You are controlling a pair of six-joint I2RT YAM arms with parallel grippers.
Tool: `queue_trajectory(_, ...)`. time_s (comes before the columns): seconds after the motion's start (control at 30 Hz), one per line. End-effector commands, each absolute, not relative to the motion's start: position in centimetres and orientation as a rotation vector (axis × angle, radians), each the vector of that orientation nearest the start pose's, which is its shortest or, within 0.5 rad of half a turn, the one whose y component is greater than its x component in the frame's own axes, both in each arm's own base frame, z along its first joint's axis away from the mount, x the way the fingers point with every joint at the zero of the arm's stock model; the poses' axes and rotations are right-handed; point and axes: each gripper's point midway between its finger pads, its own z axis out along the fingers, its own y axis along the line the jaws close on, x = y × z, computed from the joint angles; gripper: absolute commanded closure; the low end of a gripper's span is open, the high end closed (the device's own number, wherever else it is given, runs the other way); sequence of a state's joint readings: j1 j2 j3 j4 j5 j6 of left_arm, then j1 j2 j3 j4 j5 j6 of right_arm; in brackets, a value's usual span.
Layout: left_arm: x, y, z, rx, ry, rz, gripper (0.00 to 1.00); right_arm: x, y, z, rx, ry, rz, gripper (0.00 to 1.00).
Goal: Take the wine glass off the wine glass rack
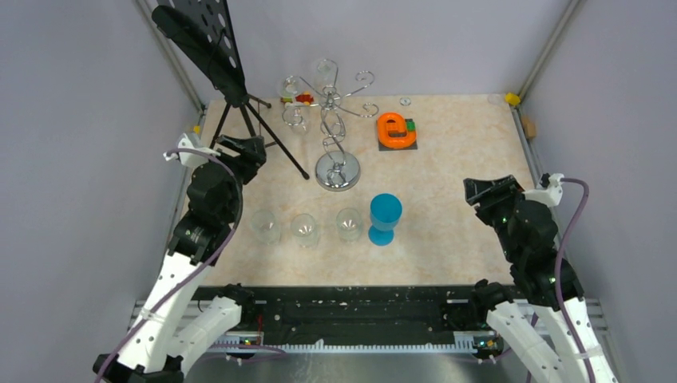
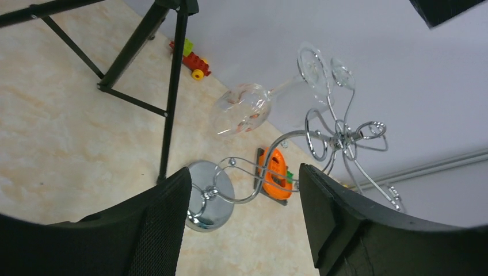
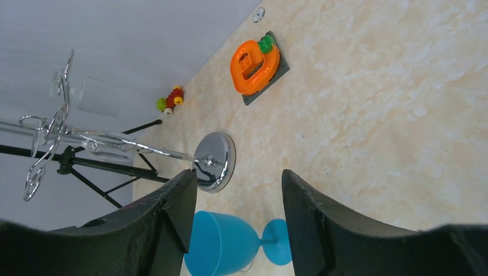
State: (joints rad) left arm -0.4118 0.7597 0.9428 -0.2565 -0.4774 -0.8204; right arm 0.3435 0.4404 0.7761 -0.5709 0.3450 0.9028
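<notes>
The chrome wine glass rack (image 1: pixel 336 128) stands at the back middle of the table on its round mirrored base (image 1: pixel 337 171). A clear wine glass (image 1: pixel 297 114) hangs upside down from a hook arm on its left side. In the left wrist view that wine glass (image 2: pixel 244 107) hangs tilted from the rack (image 2: pixel 339 138), up beyond the fingers. My left gripper (image 1: pixel 239 148) is open and empty, left of the rack, apart from it. My right gripper (image 1: pixel 491 191) is open and empty at the right, far from the rack. The rack's base (image 3: pixel 216 161) shows beyond its fingers.
A black tripod music stand (image 1: pixel 211 48) rises at the back left, one leg reaching near the rack's base. Three clear glasses (image 1: pixel 305 230) and a blue goblet (image 1: pixel 385 217) stand in a row at the front. An orange piece on a grey plate (image 1: pixel 397 130) and toy bricks (image 1: pixel 302 99) lie at the back.
</notes>
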Motion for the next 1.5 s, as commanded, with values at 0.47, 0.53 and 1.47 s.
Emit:
queue_trajectory(0.47,38.2,-9.6,38.1,-0.696,1.346,-1.267,0.31,22.7,6.0,28.4,0.738,1.656,0.66,0.43)
queue_trajectory(0.53,39.3,-9.4,38.3,-0.691,1.336,-1.272,0.29,22.4,6.1,28.6,0.745,1.652,0.682,0.43)
queue_trajectory(1.47,46.4,-11.7,39.2,-0.573,1.397,-1.427,0.43,20.8,4.8,28.7,0.808,1.589,0.692,0.43)
